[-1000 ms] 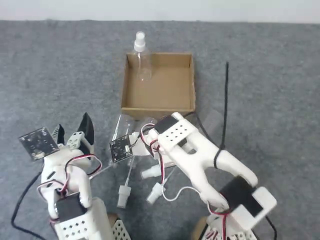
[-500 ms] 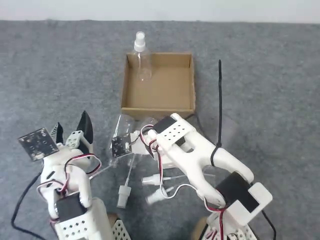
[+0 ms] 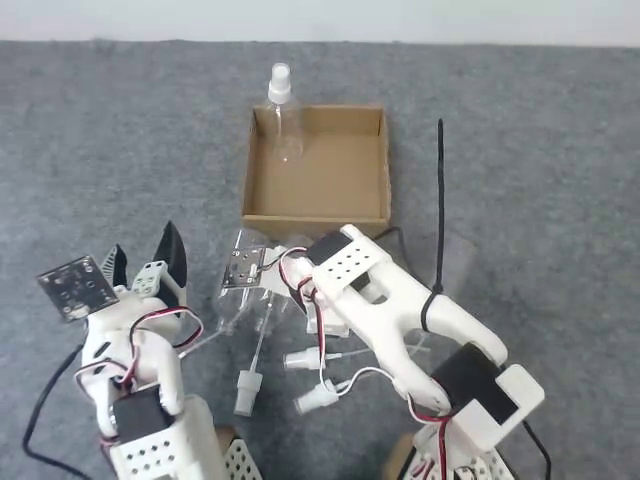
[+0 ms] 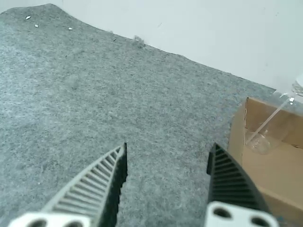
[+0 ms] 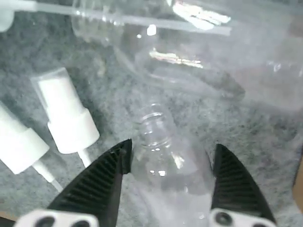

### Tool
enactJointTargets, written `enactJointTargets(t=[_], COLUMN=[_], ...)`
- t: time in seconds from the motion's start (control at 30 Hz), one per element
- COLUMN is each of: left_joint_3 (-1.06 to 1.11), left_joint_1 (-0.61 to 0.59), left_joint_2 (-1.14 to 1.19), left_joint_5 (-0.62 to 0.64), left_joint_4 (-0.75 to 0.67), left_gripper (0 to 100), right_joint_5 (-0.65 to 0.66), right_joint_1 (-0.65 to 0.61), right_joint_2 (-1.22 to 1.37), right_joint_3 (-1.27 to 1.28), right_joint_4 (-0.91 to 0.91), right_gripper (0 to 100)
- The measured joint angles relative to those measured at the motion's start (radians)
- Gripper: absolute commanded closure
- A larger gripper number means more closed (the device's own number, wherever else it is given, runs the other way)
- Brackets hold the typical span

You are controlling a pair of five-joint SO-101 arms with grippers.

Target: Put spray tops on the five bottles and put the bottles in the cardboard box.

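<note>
One cardboard box [image 3: 315,170] sits at 12 o'clock on the grey carpet [image 3: 530,150], with one capped bottle [image 3: 285,120] leaning in its 11 o'clock corner. Of the two arms, the left gripper [image 4: 168,149], at 8 o'clock, gapes wide and empty. The right gripper [image 5: 173,144], at the box's 6 o'clock, is spread around one uncapped bottle [image 5: 165,175] lying among other clear bottles [image 5: 189,61] (their count is unclear). Three loose spray tops [image 3: 300,358] lie nearer 6 o'clock.

The left arm [image 3: 130,350] and right arm [image 3: 400,305] are wearing white printed shells, partly perforated with small round holes, with black servo blocks [image 3: 135,412] between links. Red, white and black wires [image 3: 165,322] are looping along them. The left hand [image 4: 168,156] and right hand [image 5: 173,151] are showing black ribbed fingers [image 4: 102,187] on white bases.
</note>
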Motion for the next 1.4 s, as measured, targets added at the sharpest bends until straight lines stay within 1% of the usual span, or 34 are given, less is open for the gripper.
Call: enactJointTargets(t=[0.03,0.1,0.3,0.43,0.6,0.83,1.03,1.2,1.27,1.4], left_joint_3=[0.0,0.0,0.0,0.0,0.0,0.0,0.0,0.0,0.0,0.0], left_joint_1=[0.0,0.0,0.0,0.0,0.0,0.0,0.0,0.0,0.0,0.0], left_joint_2=[0.0,0.0,0.0,0.0,0.0,0.0,0.0,0.0,0.0,0.0], left_joint_5=[0.0,0.0,0.0,0.0,0.0,0.0,0.0,0.0,0.0,0.0], left_joint_4=[0.0,0.0,0.0,0.0,0.0,0.0,0.0,0.0,0.0,0.0], left_gripper=[74,74,74,74,74,74,74,74,74,74], right_joint_5=[0.0,0.026,0.167,0.221,0.23,0.267,0.275,0.276,0.276,0.276], right_joint_1=[0.0,0.0,0.0,0.0,0.002,0.049,0.049,0.049,0.048,0.048], right_joint_2=[0.0,0.0,0.0,0.0,0.0,0.0,0.0,0.0,0.0,0.0], right_joint_3=[0.0,0.0,0.0,0.0,0.0,0.0,0.0,0.012,0.034,0.037], right_joint_4=[0.0,0.0,0.0,0.0,0.002,0.002,0.002,-0.061,-0.081,-0.087], right_gripper=[64.0,64.6,65.8,65.8,65.8,65.9,65.9,66.0,69.7,84.2])
